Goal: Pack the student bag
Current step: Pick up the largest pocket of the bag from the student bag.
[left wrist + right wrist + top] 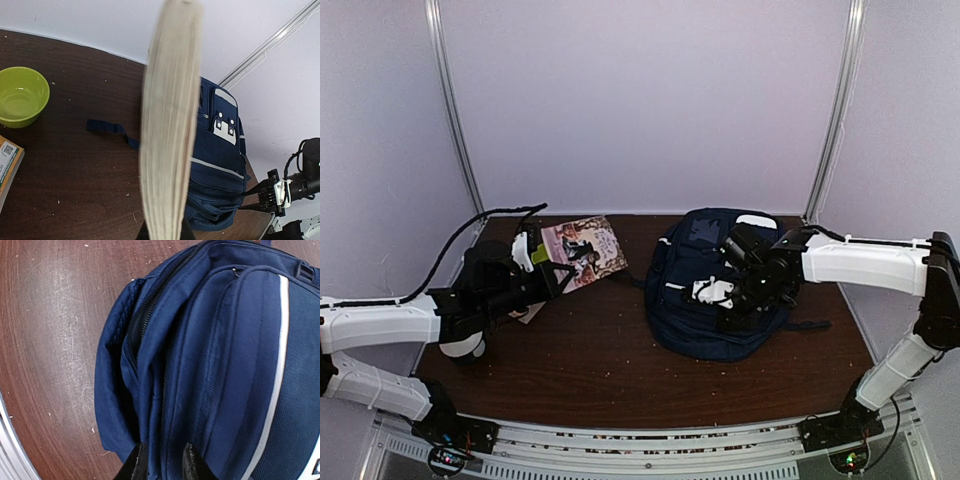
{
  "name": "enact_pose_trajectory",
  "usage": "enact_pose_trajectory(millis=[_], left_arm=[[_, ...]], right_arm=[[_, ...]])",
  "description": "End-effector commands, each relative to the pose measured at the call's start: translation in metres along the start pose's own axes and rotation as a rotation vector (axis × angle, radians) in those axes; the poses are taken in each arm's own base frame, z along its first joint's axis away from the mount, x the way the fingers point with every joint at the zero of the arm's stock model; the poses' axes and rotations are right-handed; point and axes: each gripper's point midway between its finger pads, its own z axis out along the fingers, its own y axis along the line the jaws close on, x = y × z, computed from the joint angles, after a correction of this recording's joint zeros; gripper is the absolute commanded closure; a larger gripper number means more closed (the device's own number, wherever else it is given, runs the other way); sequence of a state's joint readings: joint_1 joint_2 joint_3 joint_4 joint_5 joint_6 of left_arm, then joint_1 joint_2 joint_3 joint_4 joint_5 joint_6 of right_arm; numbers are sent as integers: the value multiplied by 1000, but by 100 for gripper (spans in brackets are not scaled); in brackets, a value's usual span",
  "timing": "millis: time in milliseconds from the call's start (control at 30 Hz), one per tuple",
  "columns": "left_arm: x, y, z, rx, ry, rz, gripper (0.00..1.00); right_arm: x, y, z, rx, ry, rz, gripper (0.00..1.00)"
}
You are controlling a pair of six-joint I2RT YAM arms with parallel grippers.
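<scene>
**A:** Student bag [690, 330]: how many, and where?

**B:** One. It lies on the right half of the table [600, 385], its far end near the back wall, with one strap [112, 127] on each side trailing onto the wood.

**A:** Room around it?

**B:** There's bare wood in front and to its left. The right edge is closer.

**A:** The grippers?

**B:** Two. The right gripper [162, 460] sits on the bag with a finger on each side of a fabric fold by the zip. I cannot tell whether it's nipped tight. The left gripper [558, 272] is pinching one book [585, 248] by a corner, held off the table at the back left, apart from the bag.

**A:** Smaller things?

**B:** One green bowl [22, 97], and another book at the frame's edge, near the bowl.
</scene>
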State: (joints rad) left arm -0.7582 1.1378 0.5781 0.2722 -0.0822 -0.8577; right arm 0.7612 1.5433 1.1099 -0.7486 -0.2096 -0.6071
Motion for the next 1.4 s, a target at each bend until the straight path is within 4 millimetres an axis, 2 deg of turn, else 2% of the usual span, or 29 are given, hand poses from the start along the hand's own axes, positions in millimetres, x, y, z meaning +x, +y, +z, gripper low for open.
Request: enact_pose_trajectory(millis=[0, 167, 433, 667, 900, 1033, 1133, 1200, 1367], left_arm=[[-18, -14, -4, 59, -62, -17, 100], [-17, -13, -3, 42, -51, 6, 100], [-14, -14, -2, 39, -36, 12, 100], [-12, -12, -2, 33, -30, 16, 100], [-11, -12, -2, 39, -30, 18, 100], [-10, -12, -3, 42, -31, 16, 100], [-9, -13, -4, 48, -35, 6, 100], [-10, -16, -6, 60, -36, -6, 100], [-14, -35, -9, 125, -56, -51, 100]], right_arm=[[-6, 2, 8, 16, 9, -32, 75], [-13, 8, 14, -2, 4, -38, 74], [-12, -3, 32, 41, 59, -23, 69], [-15, -16, 36, 102, 69, 12, 75], [-13, -11, 47, 62, 96, 30, 68], [-13, -14, 50, 74, 108, 41, 78], [-17, -22, 39, 92, 93, 58, 93], [-25, -30, 23, 97, 49, 94, 98], [-51, -63, -33, 103, -122, 236, 100]])
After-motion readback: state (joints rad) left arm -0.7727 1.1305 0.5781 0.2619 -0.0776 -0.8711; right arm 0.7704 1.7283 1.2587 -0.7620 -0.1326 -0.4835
